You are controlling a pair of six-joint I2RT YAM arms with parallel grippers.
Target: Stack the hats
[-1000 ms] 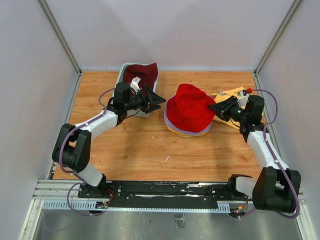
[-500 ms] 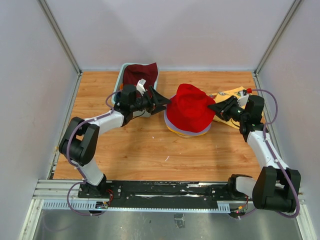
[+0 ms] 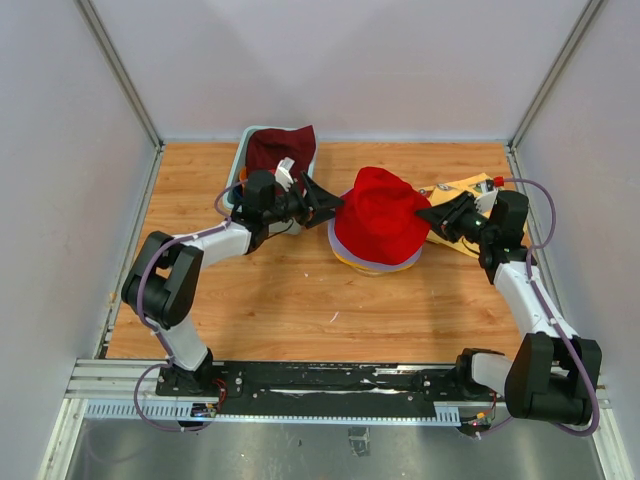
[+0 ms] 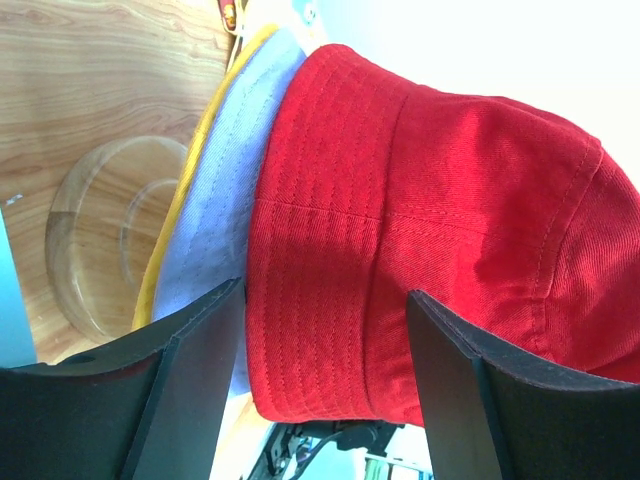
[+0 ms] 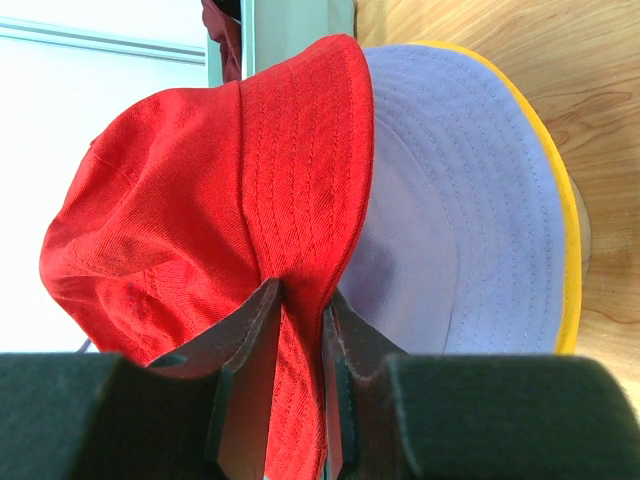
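Wooden table (image 3: 300, 300), white walls all round. Dead centre, the red hat (image 3: 380, 215) is sat on top of the lavender hat (image 5: 440, 200) and the yellow hat (image 5: 562, 200), whose brims can be seen peeking out underneath. The pile is carried on a stand (image 4: 100, 230), its round base glimpsed in the left wrist view.

The red hat's right brim is pinched between the clenched jaws of the right gripper (image 5: 300, 300). The left gripper (image 4: 325, 300) is held spread wide at the left brim, with the fabric framed between its fingers and nothing gripped. Whether the hat is actually touched can't be told.

A maroon hat (image 3: 280, 148) is draped in the tub (image 3: 240, 165) at the far left, not yet stacked. A cloth (image 3: 455, 190) is lying at the right, under the right arm.

So the step in hand looks like the red hat being seated squarely on the pile. Next up, probably: the brim gets tugged down evenly on both sides, and the right jaws are released without the hat being dragged off. After that the maroon hat can be fetched from the tub by the left arm.
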